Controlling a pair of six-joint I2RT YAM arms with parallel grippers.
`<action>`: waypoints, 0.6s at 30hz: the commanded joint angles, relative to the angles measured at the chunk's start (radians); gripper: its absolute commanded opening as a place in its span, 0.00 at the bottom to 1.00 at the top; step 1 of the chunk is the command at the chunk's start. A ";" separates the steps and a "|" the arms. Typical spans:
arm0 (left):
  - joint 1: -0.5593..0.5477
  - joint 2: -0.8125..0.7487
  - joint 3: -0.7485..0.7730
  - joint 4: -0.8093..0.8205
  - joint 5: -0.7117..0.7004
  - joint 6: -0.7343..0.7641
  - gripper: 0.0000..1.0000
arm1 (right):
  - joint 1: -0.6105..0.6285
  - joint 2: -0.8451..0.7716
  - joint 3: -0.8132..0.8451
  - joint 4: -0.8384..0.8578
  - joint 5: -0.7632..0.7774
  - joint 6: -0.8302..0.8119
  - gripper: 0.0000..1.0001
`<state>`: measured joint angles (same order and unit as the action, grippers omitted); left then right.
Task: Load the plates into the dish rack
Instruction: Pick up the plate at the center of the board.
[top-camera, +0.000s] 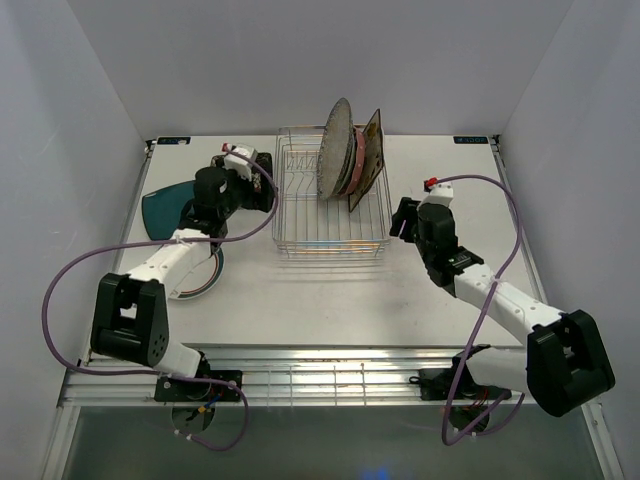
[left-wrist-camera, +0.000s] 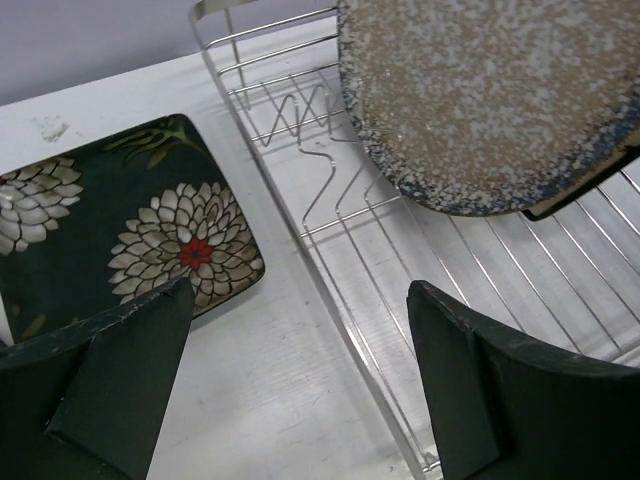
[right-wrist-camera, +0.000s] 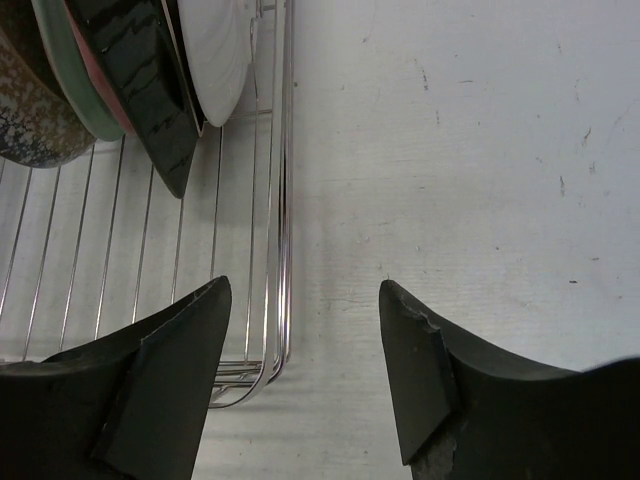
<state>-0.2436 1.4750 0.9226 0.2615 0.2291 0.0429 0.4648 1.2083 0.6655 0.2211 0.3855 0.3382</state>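
We reach our left arm forward along the table's left side, the left gripper (left-wrist-camera: 298, 300) hanging with fingers spread wide and empty between a black floral square plate (left-wrist-camera: 150, 220) lying flat and the silver wire dish rack (top-camera: 330, 240). Our right arm bends inward, the right gripper (right-wrist-camera: 305, 290) parted and empty above the rack's right edge. A large grey speckled round plate (top-camera: 333, 150) stands upright in the rack, others stacked behind.

Free near rows in dish rack (top-camera: 300, 225); upright plates (top-camera: 338, 150) at far right.
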 joint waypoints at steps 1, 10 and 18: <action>0.068 -0.027 0.028 -0.022 0.024 -0.081 0.98 | -0.003 -0.048 -0.030 0.064 0.024 0.012 0.67; 0.228 0.109 0.114 -0.064 0.108 -0.258 0.98 | -0.003 -0.118 -0.078 0.083 0.053 0.009 0.72; 0.241 0.205 0.134 -0.065 0.121 -0.296 0.98 | -0.003 -0.119 -0.087 0.093 0.059 0.009 0.73</action>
<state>0.0025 1.6867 1.0210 0.2016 0.3225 -0.2344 0.4648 1.1027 0.5812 0.2615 0.4194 0.3382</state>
